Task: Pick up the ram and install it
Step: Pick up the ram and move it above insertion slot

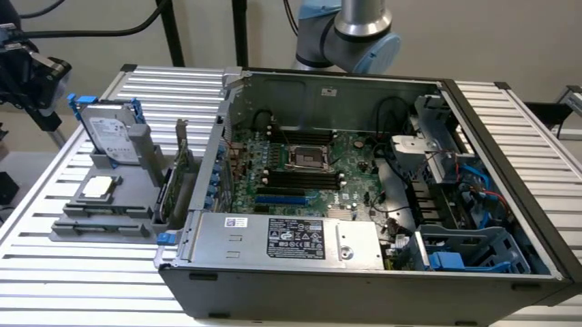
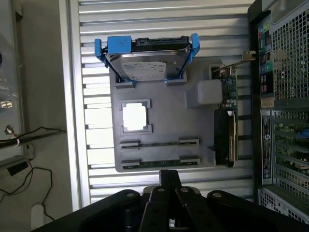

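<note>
The ram (image 2: 159, 163) is a thin green stick standing on edge between two small holders on the grey tray (image 2: 164, 121). A second, similar thin stick (image 2: 159, 143) sits in the holder row beside it. My gripper (image 2: 169, 176) hangs high above the tray's edge, close to the ram rows. Its dark fingers are pressed together with nothing between them. In the exterior view the open computer case (image 1: 364, 286) shows the motherboard's black memory slots (image 1: 300, 178) beside the CPU socket (image 1: 304, 158).
The tray also carries a silver hard drive in a blue frame (image 2: 145, 60), a square processor (image 2: 135, 117) and an upright card with a metal bracket (image 2: 227, 116). The case's rear wall (image 2: 285, 96) stands right beside the tray. The robot arm (image 1: 355, 34) rises behind the case.
</note>
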